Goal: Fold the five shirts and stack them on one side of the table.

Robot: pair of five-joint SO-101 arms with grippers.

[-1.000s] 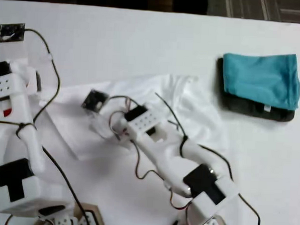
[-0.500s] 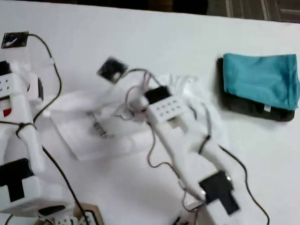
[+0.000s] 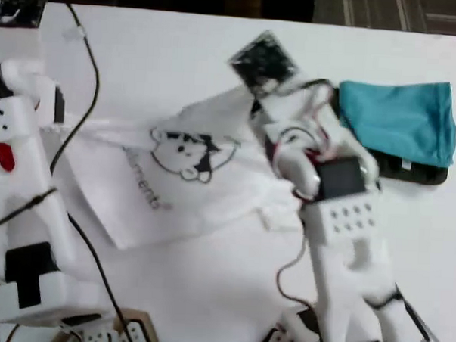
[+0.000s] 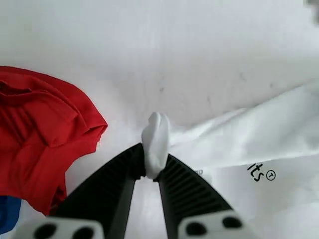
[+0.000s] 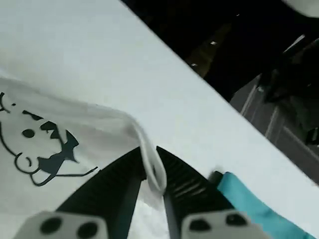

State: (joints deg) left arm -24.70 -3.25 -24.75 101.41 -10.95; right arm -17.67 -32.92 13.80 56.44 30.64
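Upper right of the tabletop (image 3: 385,49): teal shirt (image 3: 397,121) lies folded on a dark shirt (image 3: 364,163); two look done.
White shirt (image 3: 174,184): centre left, spread print-up, not yet folded.
Right hand (image 5: 148,152): clenched on its upper edge, beside the stack.
Left hand (image 4: 153,159): pinching a white corner, near the crumpled red shirt (image 4: 40,129).
Left to do: likely three folds, then stacking.

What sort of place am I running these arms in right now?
Probably a lab or workshop bench, not a home: a plain white table, two arms with exposed cables, and shirts out for folding, a white printed shirt and a folded teal shirt.
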